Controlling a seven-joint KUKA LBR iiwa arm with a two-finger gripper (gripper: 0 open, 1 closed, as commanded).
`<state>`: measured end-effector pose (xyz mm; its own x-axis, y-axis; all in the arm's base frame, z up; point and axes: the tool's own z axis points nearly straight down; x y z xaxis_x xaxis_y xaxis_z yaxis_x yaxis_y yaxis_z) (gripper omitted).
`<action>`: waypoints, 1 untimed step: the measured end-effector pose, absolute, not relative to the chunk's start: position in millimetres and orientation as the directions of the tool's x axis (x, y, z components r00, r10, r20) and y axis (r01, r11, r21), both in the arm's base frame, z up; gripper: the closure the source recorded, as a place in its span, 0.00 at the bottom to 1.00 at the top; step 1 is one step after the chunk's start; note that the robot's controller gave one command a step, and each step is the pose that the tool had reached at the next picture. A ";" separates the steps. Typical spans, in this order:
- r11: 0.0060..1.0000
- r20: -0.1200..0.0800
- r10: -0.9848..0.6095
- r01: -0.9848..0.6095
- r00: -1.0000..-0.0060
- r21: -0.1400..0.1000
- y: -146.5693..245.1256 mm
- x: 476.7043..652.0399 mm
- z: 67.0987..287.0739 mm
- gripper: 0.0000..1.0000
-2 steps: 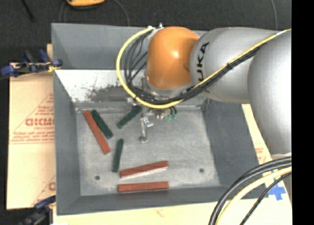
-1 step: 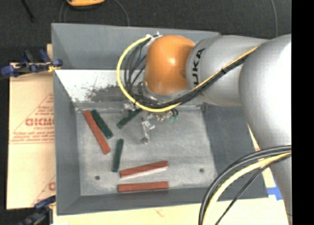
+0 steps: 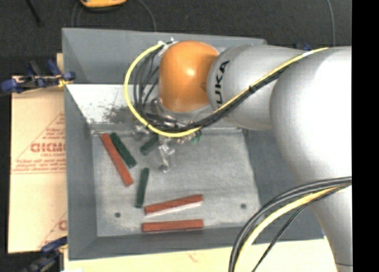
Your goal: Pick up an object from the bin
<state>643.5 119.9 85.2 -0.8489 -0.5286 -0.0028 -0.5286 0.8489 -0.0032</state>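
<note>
Arm's pincer (image 3: 164,157) sits low over the upper-middle floor of the grey bin (image 3: 237,164), spread or pressed together I can't tell, a short dark green stick (image 3: 148,144) just beside it, with more green sticks (image 3: 142,186) and red sticks (image 3: 173,204) scattered nearer the front and view-left.

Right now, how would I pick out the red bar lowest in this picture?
Find the grey metal bin, then its wall at the view's bottom. Just above it lies the flat brick-red bar. Unlike the tilted, pale-edged red bar above, it lies level and is uniformly red.
</note>
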 end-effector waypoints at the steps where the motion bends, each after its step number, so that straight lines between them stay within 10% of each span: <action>1: 0.810 -0.006 -0.586 -0.586 -0.810 -0.001 119.6 648.8 84.5 0.00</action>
